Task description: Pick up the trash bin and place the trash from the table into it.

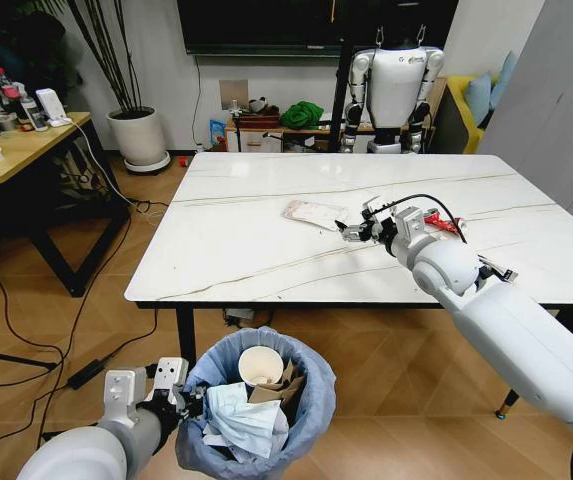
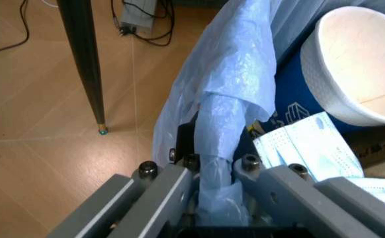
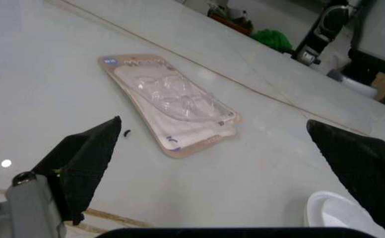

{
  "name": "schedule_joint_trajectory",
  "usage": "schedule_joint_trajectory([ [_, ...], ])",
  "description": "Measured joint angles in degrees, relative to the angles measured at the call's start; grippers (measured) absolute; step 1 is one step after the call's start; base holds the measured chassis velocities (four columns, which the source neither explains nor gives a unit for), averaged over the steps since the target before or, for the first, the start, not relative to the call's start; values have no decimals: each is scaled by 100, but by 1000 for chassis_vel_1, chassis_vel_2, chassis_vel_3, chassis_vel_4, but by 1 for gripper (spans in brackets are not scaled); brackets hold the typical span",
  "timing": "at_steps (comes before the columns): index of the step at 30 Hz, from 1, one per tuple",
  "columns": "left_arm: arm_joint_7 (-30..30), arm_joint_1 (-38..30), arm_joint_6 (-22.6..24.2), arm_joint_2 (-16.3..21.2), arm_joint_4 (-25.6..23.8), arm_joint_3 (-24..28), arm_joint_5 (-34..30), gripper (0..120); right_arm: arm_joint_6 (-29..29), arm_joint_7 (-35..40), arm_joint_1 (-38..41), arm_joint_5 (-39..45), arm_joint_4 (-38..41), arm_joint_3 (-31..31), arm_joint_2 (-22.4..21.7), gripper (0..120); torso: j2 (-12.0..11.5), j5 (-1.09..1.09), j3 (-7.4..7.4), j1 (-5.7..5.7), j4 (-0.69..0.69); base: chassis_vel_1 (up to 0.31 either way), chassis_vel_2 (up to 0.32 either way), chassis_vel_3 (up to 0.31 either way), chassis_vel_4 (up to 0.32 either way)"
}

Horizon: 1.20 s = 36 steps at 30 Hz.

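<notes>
The trash bin, lined with a crinkled light-blue bag, is held low in front of the table. My left gripper is shut on the bin's rim; its fingers pinch the blue bag. Inside the bin lie a paper cup, a light-blue mask and brown cardboard. On the table lies a flat clear blister packet, also seen in the right wrist view. My right gripper hovers open just beside it. A red wrapper lies behind my right wrist. A white round lid sits close under that gripper.
A yellow wooden desk stands to the left with cables on the floor beside it. A white humanoid robot and a potted plant stand beyond the table's far edge. A slim black table leg is near the bin.
</notes>
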Motion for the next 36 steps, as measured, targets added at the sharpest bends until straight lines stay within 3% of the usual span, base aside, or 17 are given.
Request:
schedule_joint_trajectory([
  [7,2,14,0,1,0,-9,-8,0,110,-146,313,-214,-621,-301,186,100,0,-1,0,0,0,0,0,0,0],
  [36,56,-72,0,-17,0,-5,-97,0,437,-729,1108,-956,-1754,-767,541,100,1,-1,0,-1,0,0,0,0,0],
])
